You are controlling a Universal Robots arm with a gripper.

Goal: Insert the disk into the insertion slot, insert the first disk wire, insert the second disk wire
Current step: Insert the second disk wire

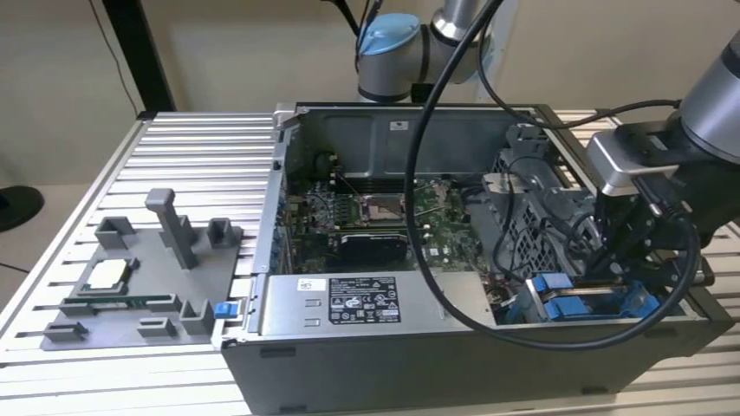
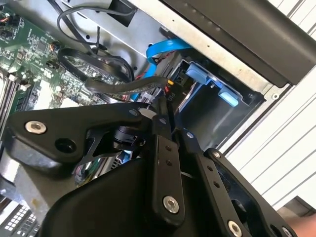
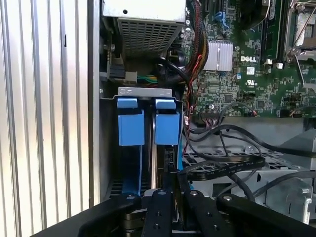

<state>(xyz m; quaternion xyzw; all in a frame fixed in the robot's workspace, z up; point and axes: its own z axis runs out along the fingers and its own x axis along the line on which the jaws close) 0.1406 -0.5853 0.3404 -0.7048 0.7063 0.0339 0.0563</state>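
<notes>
Disk seated in blue-framed bay; gripper fingers pressed together on black wire w/ connector.

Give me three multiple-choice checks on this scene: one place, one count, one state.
1. In the exterior view, where is the black robot gripper?
A. Over the table beside the case
B. Down inside the grey metal computer case, at the exterior view's right end
C. High above the case

2. How many bright blue plastic tabs sit side by side in the first wrist view?
A. One
B. Two
C. Four

3. The case's side is:
A. Shut
B. Open
C. Half covered

Answers: B, the gripper reaches down among the blue parts there; B, two tabs stand next to each other; B, the green motherboard lies exposed.
</notes>
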